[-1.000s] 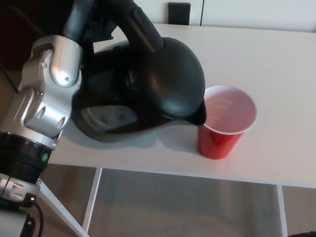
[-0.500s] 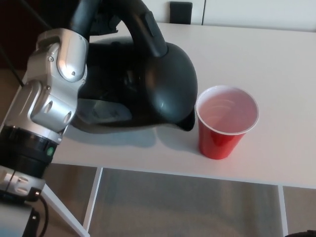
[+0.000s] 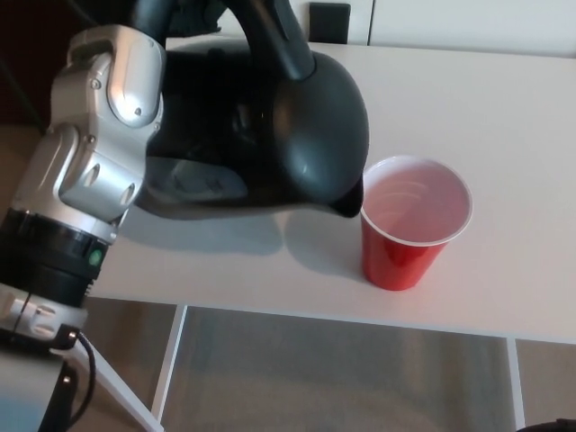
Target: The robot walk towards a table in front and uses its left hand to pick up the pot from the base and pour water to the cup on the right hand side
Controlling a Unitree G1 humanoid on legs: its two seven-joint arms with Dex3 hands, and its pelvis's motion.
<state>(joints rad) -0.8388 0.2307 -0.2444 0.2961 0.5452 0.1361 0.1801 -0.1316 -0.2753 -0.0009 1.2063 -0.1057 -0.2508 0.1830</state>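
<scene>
A black pot (image 3: 288, 135) hangs just above the white table (image 3: 504, 117), casting a shadow under itself. My left hand (image 3: 175, 13) is shut on its handle at the top left, mostly hidden behind my silver forearm (image 3: 99, 153). The pot leans toward the right. Its spout (image 3: 346, 202) sits just left of the rim of a red cup (image 3: 405, 256), which stands upright near the table's front edge. The cup's white inside shows, but I cannot tell how much water it holds. My right hand barely shows, at the bottom right corner.
A small black object (image 3: 326, 22) stands at the table's far edge. The table's front edge runs just below the cup, with grey floor (image 3: 333, 378) beneath. The table stretches bare to the right of the cup.
One second ago the spout hung over the cup's rim. The pot has since drawn back to the left and lifted a little. The cup has stayed put.
</scene>
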